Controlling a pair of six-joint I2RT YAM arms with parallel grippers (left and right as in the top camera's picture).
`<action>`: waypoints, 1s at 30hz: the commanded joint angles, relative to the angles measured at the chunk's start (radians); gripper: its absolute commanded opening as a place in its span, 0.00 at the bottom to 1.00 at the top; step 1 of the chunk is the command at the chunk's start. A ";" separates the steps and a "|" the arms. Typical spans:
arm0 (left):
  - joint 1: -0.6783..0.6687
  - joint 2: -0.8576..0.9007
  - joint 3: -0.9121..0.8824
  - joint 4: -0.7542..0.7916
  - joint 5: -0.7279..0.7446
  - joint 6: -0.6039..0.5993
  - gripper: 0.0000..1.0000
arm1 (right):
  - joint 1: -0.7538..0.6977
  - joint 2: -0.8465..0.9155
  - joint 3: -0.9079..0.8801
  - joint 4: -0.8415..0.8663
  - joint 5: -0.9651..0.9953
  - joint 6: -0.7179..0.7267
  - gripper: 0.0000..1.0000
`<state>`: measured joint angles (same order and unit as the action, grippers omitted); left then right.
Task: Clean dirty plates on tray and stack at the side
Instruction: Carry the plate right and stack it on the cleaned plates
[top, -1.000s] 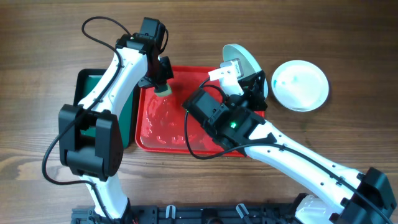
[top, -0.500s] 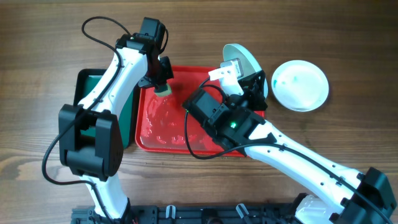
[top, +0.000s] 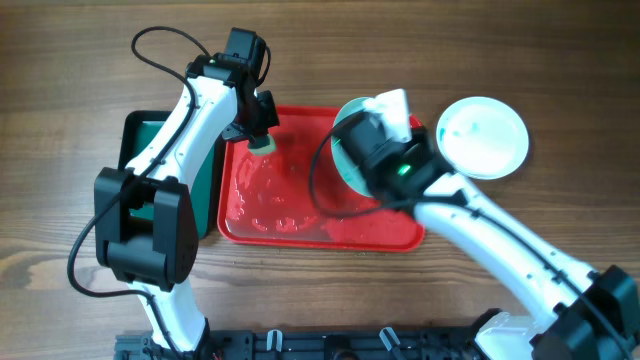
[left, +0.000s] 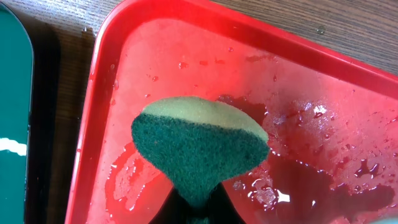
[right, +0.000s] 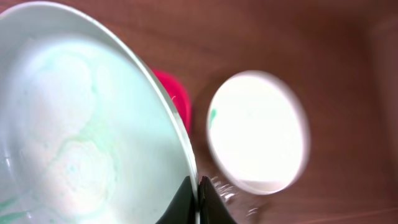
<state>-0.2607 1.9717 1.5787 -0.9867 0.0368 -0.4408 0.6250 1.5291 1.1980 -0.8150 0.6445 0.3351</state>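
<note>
From above, the red tray (top: 280, 200) lies mid-table. The left gripper (top: 262, 135) clenches a sponge (top: 262, 144) at its far left corner. The right gripper (top: 365, 130) grasps a tilted plate (top: 343, 158) over the tray's far right part, and a second plate (top: 483, 137) lies just beyond the tray's right edge. In the left wrist view, the green sponge (left: 199, 149) is pinched above the wet tray (left: 323, 81). In the right wrist view, the fingers (right: 186, 202) clamp the smeared plate's (right: 81, 124) rim.

Your left arm (top: 190, 115) stretched forward, left gripper (left: 198, 208) pointed down, pinched on a sponge (left: 199, 149), your right arm (top: 480, 225) angled inward, right gripper (right: 198, 199) clamped on a plate (right: 81, 124) rim.
</note>
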 joint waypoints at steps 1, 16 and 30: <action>-0.006 0.005 -0.007 0.003 0.015 -0.016 0.04 | -0.224 -0.021 -0.006 0.036 -0.439 0.002 0.04; -0.006 0.005 -0.007 0.011 0.016 -0.016 0.04 | -0.972 0.050 -0.153 0.264 -0.746 0.016 0.05; 0.010 -0.001 -0.003 0.003 0.014 -0.015 0.04 | -0.991 0.213 -0.192 0.373 -0.864 -0.003 0.55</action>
<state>-0.2607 1.9717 1.5787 -0.9794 0.0364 -0.4408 -0.3702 1.7462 1.0061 -0.4416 -0.1181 0.3573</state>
